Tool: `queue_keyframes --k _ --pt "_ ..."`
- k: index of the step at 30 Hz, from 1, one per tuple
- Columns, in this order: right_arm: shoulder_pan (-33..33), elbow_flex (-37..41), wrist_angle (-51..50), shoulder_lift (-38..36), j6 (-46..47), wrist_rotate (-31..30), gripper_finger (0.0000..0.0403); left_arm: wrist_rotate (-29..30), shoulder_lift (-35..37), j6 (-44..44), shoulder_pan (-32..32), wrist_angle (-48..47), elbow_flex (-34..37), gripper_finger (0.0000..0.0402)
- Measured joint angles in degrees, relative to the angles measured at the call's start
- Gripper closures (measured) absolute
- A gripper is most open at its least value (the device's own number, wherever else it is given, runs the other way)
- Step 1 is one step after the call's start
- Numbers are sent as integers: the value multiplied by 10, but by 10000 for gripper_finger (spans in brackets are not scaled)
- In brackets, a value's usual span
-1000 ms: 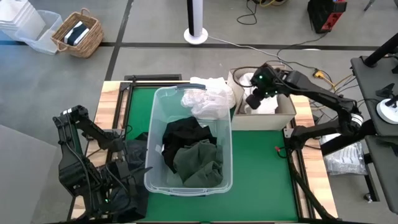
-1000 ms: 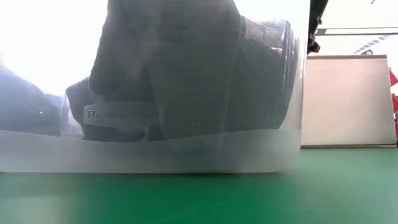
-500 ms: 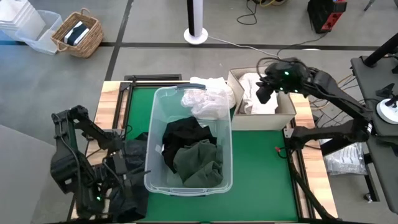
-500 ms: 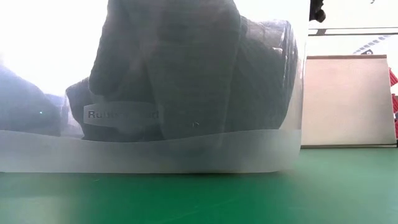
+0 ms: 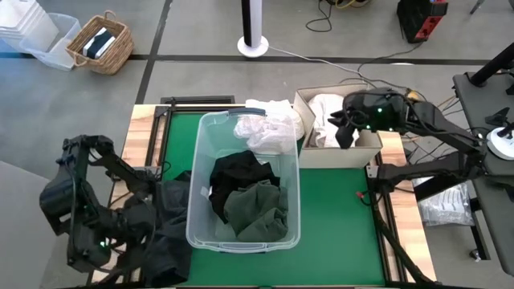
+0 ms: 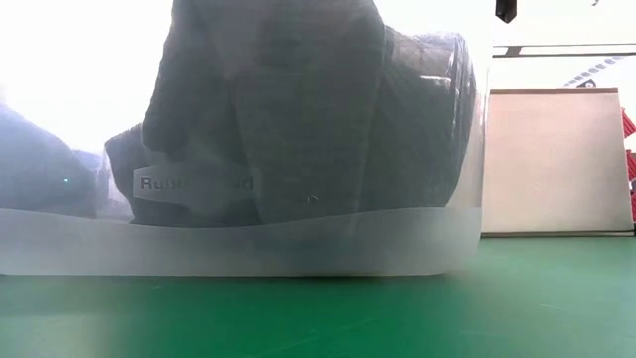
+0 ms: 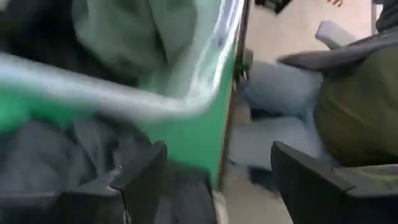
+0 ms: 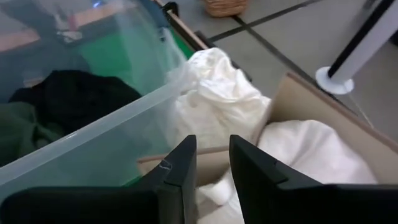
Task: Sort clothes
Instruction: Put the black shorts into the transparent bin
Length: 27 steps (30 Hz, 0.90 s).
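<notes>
A clear tub [image 5: 241, 233] stands mid-table and holds a black garment [image 5: 237, 170] and a dark green one [image 5: 259, 210]. A white garment [image 5: 271, 128] lies outside the tub, behind its far right corner. Another white garment [image 5: 324, 111] lies in the cardboard box [image 5: 371, 144] at the far right. A pile of dark clothes [image 5: 170, 229] lies on the table left of the tub. My right gripper [image 8: 213, 168] hovers above the box, its fingers a little apart with nothing between them. My left gripper [image 7: 217, 180] is raised over the dark pile, wide open and holding nothing.
The tub [image 6: 238, 149] fills most of the low view, with the box [image 6: 552, 164] to its right. Green mat [image 5: 333, 225] lies bare to the right of the tub. Beyond the table, a wicker basket [image 5: 100, 44] and a white stand [image 5: 254, 40] are on the floor.
My right gripper has risen out of the box and drawn back toward the table's right edge. My left arm has turned its wrist above the dark pile at the left.
</notes>
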State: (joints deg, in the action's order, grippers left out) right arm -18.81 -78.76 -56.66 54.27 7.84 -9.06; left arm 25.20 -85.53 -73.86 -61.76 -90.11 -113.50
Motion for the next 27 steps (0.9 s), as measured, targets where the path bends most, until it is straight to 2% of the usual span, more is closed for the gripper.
queue_keyframes --k 7,12,22,27 --pt "44 0 16 34 9 0 317 -90 0 -156 -17 1 46 138" --pt "75 0 37 52 18 0 309 -122 0 -224 -24 1 106 138" --pt "171 0 37 44 103 -2 316 -124 0 -213 -32 12 245 138" --pt "236 0 35 45 151 -51 316 -123 0 -214 -39 19 306 138"
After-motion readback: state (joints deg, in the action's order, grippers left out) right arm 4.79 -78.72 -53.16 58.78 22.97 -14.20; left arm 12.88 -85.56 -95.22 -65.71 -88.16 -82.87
